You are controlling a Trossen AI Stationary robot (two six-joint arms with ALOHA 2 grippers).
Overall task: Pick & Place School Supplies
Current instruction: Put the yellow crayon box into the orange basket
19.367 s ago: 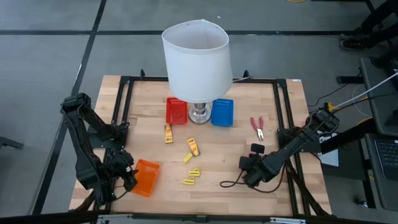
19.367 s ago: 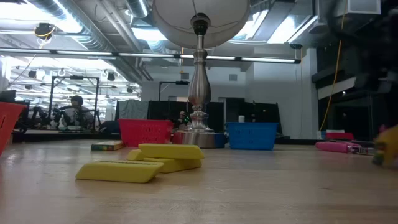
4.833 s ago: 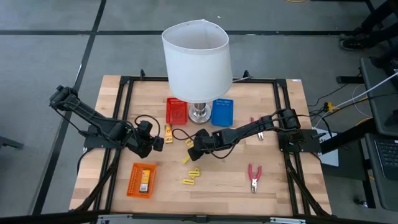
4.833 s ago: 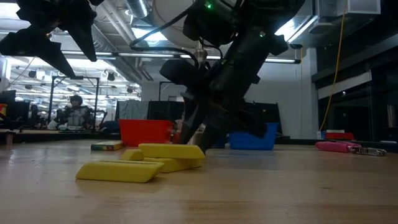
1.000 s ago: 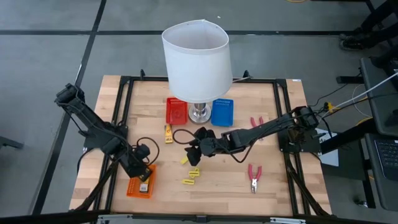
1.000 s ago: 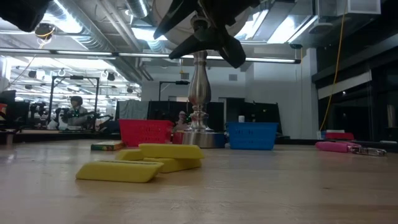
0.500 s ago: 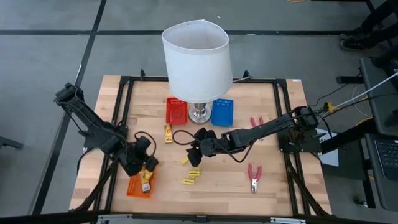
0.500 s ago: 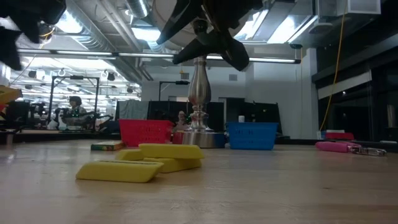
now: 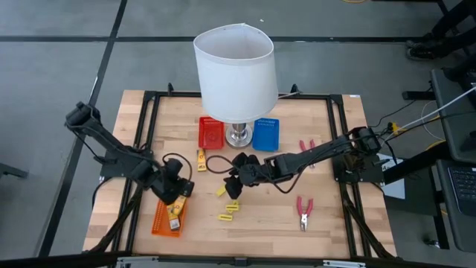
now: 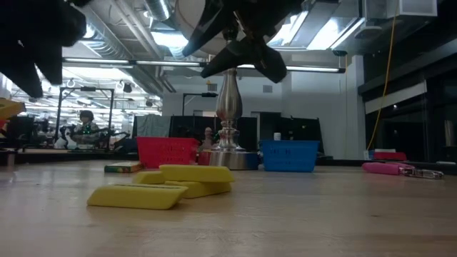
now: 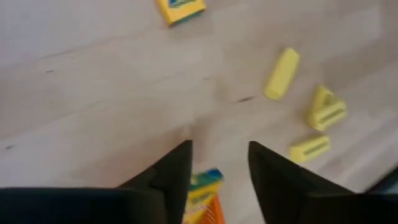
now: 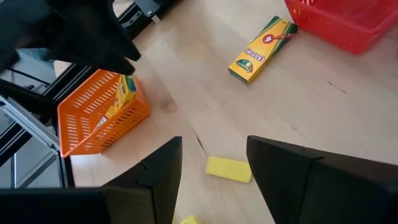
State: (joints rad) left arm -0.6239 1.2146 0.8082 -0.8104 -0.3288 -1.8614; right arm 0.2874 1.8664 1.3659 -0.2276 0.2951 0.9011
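With a crayon box (image 12: 123, 93) dropped in the orange basket (image 9: 160, 221), the left gripper (image 11: 217, 163) hangs empty with jaws parted above it, while the right gripper (image 12: 211, 163), also spread and empty, must descend onto the yellow eraser (image 12: 229, 169) just ahead between its fingers.

Left claw (image 9: 178, 195) raised, fingers parted and bare, right claw (image 9: 233, 186) likewise, mid-table

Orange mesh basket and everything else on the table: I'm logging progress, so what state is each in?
Orange mesh basket: holds two yellow crayon packets.
Left gripper: open, empty, above the basket.
Right gripper: open, empty.
Yellow packet by the red basket: flat on table.
Red-handled pliers: lying on table.
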